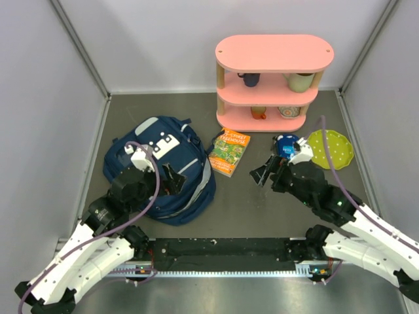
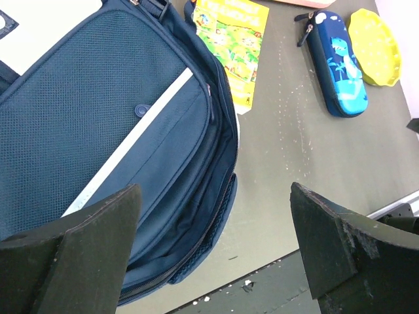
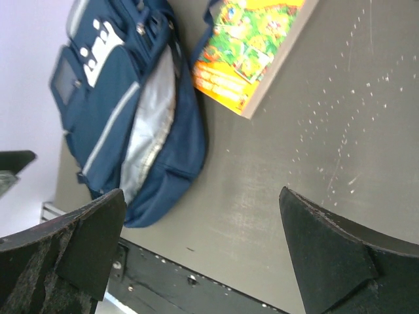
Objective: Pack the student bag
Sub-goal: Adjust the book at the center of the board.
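Note:
The student bag [image 1: 171,140] lies flat at the left of the table, navy with white patches near its top. My left gripper [image 1: 171,178] hangs open over the bag's near right edge, nothing between its fingers. In the left wrist view the bag [image 2: 118,124] shows a thin white stripe and a zipped edge, with the gripper [image 2: 215,196] above the bag's corner. My right gripper [image 1: 266,169] stands open over bare table between a picture book [image 1: 229,152] and a blue pencil case [image 1: 286,145]. The right wrist view shows the bag [image 3: 105,98] gaping, with its grey lining [image 3: 150,124] visible.
A pink three-tier shelf [image 1: 275,55] with cups and bowls stands at the back. A yellow-green dotted plate [image 1: 330,149] lies at the right, beside the pencil case [image 2: 337,62]. The book [image 2: 232,39] lies just right of the bag. Grey walls enclose the table.

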Available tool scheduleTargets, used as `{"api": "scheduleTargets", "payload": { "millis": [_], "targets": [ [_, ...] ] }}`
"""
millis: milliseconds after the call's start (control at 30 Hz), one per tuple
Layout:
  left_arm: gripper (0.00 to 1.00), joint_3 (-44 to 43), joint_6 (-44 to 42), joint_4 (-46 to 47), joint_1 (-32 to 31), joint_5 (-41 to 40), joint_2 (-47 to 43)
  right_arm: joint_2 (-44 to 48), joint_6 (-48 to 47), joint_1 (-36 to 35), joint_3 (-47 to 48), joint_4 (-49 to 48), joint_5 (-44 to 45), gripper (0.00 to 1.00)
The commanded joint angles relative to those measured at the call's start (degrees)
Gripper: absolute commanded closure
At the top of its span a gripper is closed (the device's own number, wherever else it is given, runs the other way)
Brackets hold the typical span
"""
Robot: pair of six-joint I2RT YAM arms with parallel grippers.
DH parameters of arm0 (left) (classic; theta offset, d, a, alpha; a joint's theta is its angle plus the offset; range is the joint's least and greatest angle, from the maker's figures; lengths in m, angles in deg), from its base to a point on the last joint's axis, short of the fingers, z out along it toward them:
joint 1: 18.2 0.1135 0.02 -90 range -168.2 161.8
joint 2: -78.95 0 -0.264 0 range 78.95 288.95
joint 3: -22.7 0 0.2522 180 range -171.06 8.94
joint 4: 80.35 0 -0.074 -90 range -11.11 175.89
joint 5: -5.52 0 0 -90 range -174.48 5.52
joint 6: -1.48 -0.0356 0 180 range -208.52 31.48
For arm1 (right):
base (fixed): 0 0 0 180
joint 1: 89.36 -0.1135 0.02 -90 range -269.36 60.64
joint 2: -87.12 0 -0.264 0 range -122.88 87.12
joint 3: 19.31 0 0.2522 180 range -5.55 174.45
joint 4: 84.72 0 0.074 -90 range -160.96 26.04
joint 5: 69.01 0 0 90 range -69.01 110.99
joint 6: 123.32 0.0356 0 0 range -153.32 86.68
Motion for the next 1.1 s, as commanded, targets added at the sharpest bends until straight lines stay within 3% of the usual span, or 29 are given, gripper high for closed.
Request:
{"api": "scheduleTargets", "payload": {
  "millis": [0,200,533,733,833,933,1067],
  "targets": [
    [0.01,-1.0,2.0,4.0,0.3,-0.5,-1.3,3.4,-1.2,0.5,5.1,1.3,3.8,0.01],
    [0.01,-2.3,3.2,2.2,0.3,-2.5,-2.0,2.0,0.1,0.6,5.9,0.7,4.2,0.01],
    [0.01,-4.8,3.1,2.3,0.3,-7.3,-2.8,-13.1,-2.9,0.7,11.3,-3.5,11.5,0.01],
    [0.01,-12.2,-1.7,3.0,0.3,-10.5,8.1,-19.8,-5.1,4.6,12.8,-4.1,5.4,0.01],
    [0.01,-14.1,-3.5,6.2,0.3,-6.1,14.8,-20.2,-2.4,8.6,10.0,-5.5,1.4,0.01],
    [0.01,-14.9,-3.9,15.7,0.3,0.3,21.7,-19.9,-2.0,11.1,6.4,-8.3,-0.3,0.01],
    [0.01,-21.8,-6.5,21.5,0.3,2.8,36.9,-20.3,-1.0,14.5,1.5,-13.8,-5.3,0.01]
  ]
}}
